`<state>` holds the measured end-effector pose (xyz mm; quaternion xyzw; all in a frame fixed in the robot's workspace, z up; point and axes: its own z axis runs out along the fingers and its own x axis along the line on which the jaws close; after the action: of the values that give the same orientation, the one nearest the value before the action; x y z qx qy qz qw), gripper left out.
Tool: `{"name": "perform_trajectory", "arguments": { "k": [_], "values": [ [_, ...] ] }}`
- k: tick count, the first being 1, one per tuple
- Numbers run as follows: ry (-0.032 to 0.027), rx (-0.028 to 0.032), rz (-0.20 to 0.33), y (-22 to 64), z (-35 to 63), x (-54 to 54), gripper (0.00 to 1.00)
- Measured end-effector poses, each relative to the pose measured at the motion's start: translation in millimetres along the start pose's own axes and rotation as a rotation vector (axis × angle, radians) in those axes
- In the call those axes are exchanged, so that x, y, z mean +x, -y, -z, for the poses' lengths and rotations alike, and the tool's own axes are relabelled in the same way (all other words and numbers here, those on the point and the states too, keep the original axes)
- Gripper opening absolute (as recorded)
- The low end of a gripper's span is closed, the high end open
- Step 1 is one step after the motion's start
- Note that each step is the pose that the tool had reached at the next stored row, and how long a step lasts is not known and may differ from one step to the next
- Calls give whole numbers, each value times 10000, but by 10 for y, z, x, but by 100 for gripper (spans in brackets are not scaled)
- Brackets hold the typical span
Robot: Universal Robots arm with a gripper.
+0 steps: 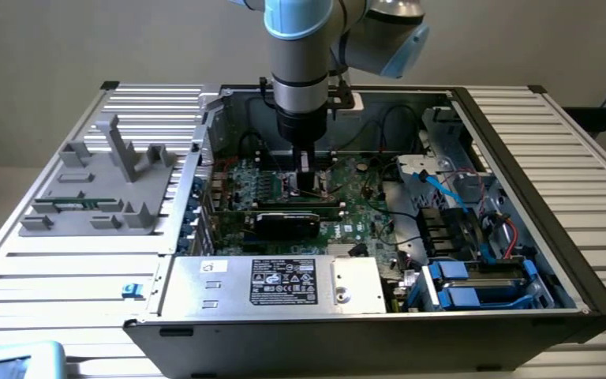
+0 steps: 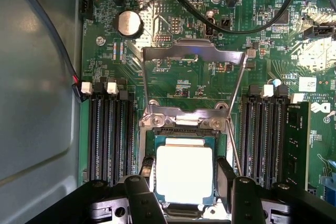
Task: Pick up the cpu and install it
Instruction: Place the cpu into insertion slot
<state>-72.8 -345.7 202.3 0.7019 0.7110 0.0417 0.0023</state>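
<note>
The tall grey-and-blue robot arm (image 1: 301, 71) is down inside the open black computer case (image 1: 282, 347), standing upright over the green circuit board (image 2: 173, 77). From the exterior view the gripper (image 1: 308, 186) is just a dark shape low over the board. Its tips are lost among the components, so what sits between them is hard to make out from there.

The wrist view settles it. The cpu (image 2: 184, 176), a flat square chip with a bright silver top and a thin rim, sits between the black fingers (image 2: 224, 174), one against each of two opposite edges. The claw is grasping the chip by its sides.

The chip is lined up squarely within the socket's silver metal frame (image 2: 184, 115). Whether it is seated or just above the contacts cannot be told, and one edge is cut off behind the gripper body. The thin hinged metal load plate (image 2: 194, 51) stands swung open beyond the socket. Rows of black memory slots (image 2: 107, 129) flank the socket on both sides, and a round silver coin battery (image 2: 128, 23) sits further off.

The exterior view adds the surroundings. A black rectangular expansion card (image 1: 287, 223) lies just in front of the gripper, and a silver labelled power supply box (image 1: 282, 284) sits nearer the camera. A grey plastic fixture (image 1: 103, 178) stands on the slatted aluminium table (image 1: 61, 276) at the exterior view's left, close beside the case
</note>
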Motion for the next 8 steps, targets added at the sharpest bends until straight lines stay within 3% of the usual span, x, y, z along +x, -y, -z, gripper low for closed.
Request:
{"name": "perform_trajectory", "arguments": {
  "k": [8],
  "values": [
    [8, -6, -109, -2, -2, 0, 55]
  ]
}}
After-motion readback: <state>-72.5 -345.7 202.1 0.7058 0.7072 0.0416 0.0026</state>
